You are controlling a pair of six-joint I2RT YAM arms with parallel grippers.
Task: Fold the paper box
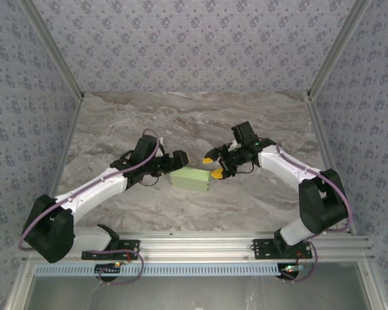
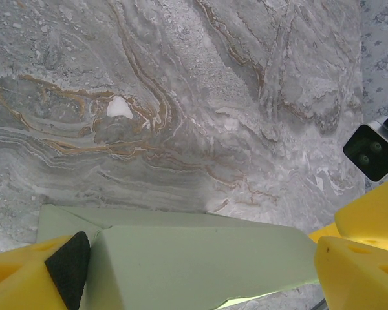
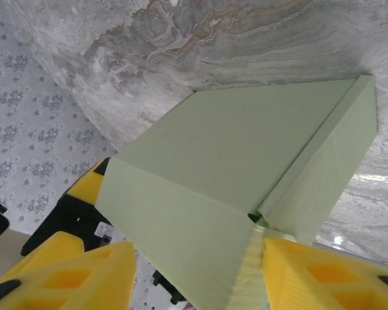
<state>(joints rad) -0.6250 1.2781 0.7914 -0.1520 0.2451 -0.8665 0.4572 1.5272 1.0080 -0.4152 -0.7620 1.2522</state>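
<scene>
one paper box (image 1: 192, 179), left gripper (image 1: 181, 163), right gripper (image 1: 213, 165) flanking, marble table (image 1: 181, 116)

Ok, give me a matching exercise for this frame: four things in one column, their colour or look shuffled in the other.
Things:
1. paper box
2. table
3. right gripper fingers
4. back wall

Looks:
A. yellow
B. grey marble pattern
C. pale green
D. floral wallpaper

Pairs: 1-C, 2-B, 3-A, 4-D
</scene>
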